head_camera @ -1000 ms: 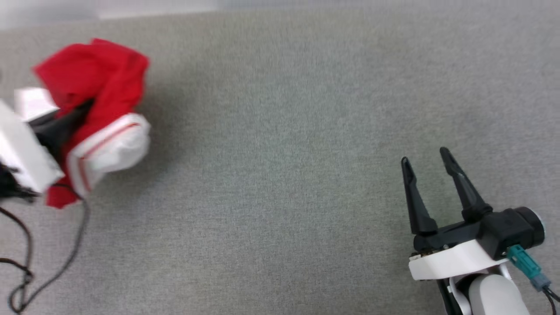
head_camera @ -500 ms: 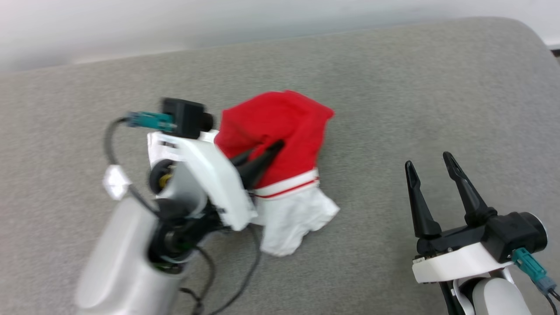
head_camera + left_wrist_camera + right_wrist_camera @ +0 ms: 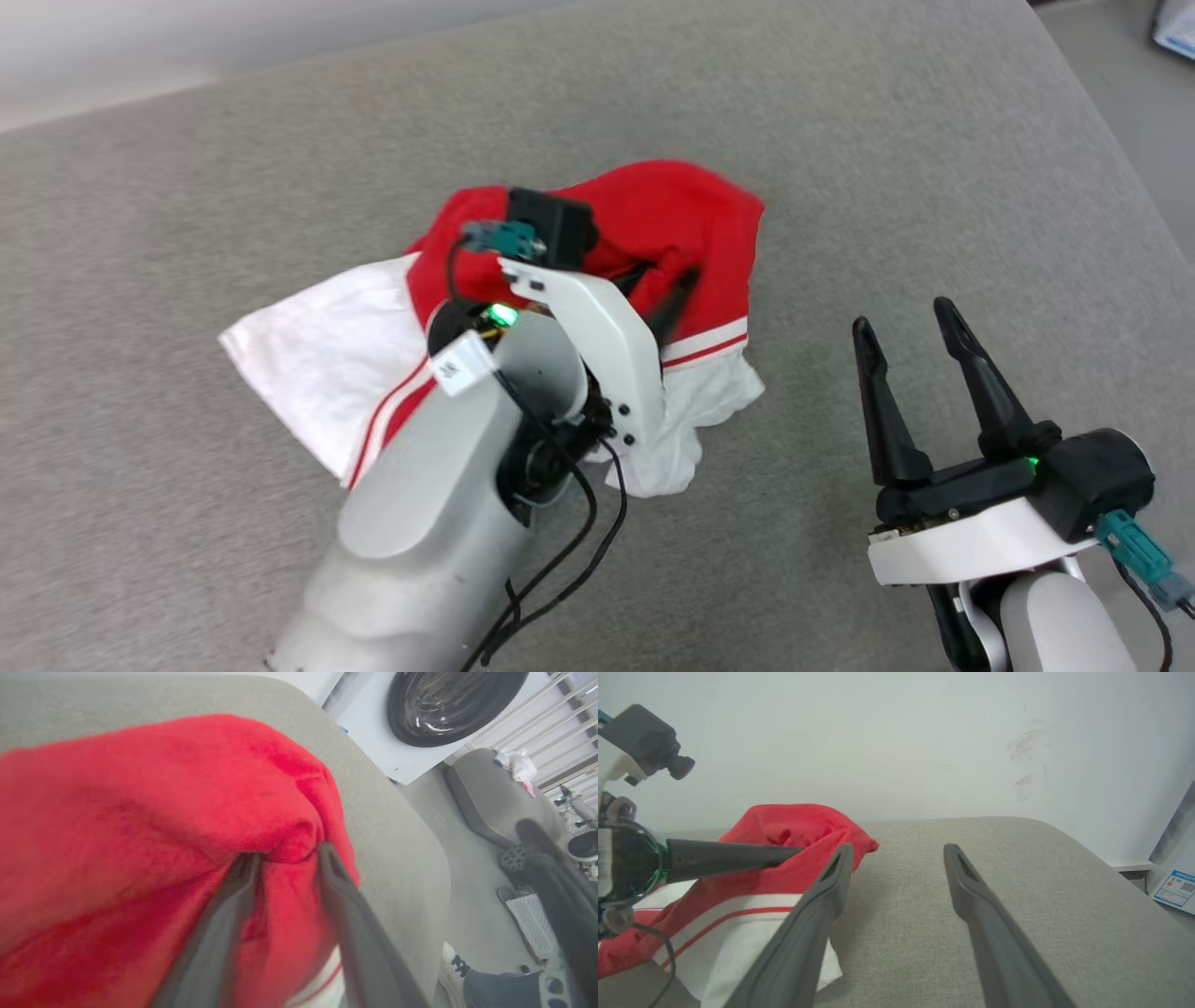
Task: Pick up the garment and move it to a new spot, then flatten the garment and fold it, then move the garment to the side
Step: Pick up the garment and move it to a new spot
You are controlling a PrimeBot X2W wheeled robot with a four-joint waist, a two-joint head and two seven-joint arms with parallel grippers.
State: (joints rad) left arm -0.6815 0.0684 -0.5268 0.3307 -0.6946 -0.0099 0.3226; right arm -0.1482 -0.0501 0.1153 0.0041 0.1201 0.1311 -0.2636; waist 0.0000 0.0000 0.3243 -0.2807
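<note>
- The crumpled red jersey T-shirt with white, stripe-trimmed sleeves lies mid-way across the grey fabric-covered table.
- My left gripper has its fingers slightly parted in a red fold; I cannot tell whether they are pinching it.
- My right gripper, fingers spread wide, hovers near the table's right edge.

The left arm reaches forward, its gripper held nearly level. The left pincer has its fingers a little apart; whether they grip is unclear. Well to its right the right pincer hovers, jaws spread wide, holding nothing.
</note>
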